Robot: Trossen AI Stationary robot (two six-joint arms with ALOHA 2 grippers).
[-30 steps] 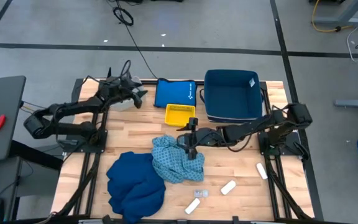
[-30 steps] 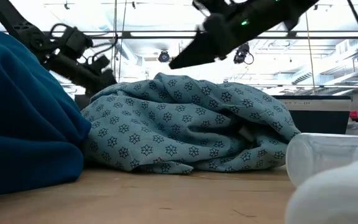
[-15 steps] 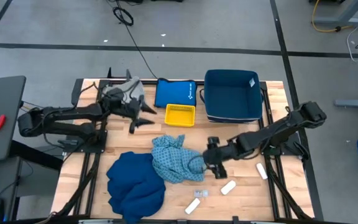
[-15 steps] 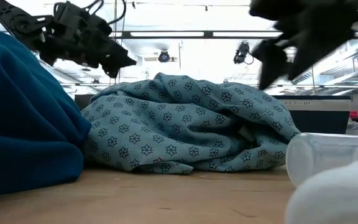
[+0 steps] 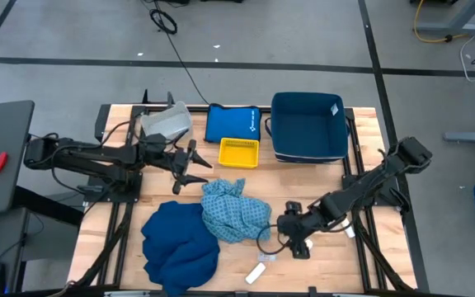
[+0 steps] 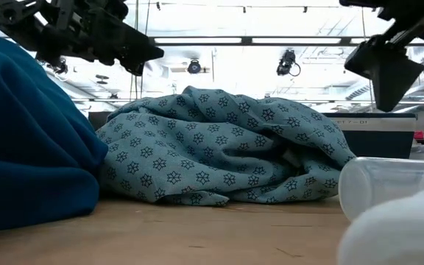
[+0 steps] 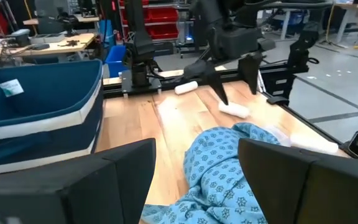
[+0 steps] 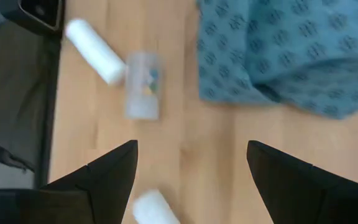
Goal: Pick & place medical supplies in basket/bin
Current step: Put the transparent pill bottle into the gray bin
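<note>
The right gripper (image 5: 291, 235) hangs with fingers spread over bare wood, a clear vial (image 8: 143, 93) and white roll (image 8: 94, 42) just ahead beside the patterned light-blue cloth (image 5: 233, 210), while the high view shows the left gripper (image 5: 192, 165), also parted, near the yellow tray (image 5: 239, 152).

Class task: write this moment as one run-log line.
right gripper: open, over white roll | left gripper: open, empty, beside yellow tray | patterned cloth: on table

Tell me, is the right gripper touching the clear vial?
Apart. Right wrist view shows bare wood between the open right gripper and the clear vial.
</note>
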